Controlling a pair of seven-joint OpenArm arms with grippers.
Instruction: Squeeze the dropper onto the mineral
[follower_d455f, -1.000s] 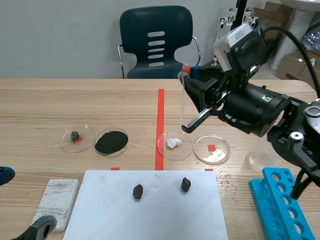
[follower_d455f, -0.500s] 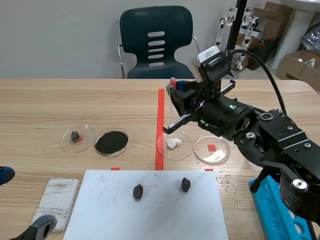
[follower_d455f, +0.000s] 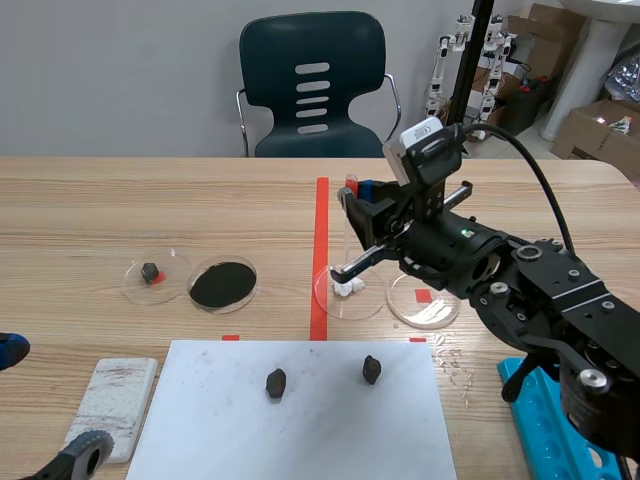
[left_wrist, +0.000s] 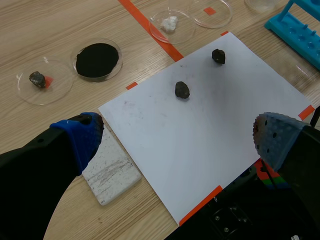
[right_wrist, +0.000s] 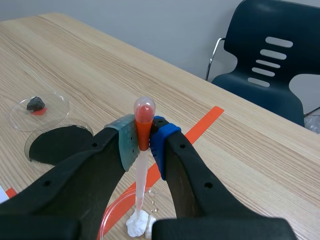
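Right wrist view shows right gripper (right_wrist: 144, 137) clenching red-bulbed clear dropper (right_wrist: 141, 172), tip perhaps touching white mineral lump (right_wrist: 135, 226); left gripper (left_wrist: 177, 137) released.

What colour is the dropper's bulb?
The dropper bulb is orange-red; right wrist view shows it best.

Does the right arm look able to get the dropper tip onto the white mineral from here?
Probably yes. The right gripper is shut on the dropper, held upright, its tip just over or touching the white mineral in the open dish; nothing stands between.
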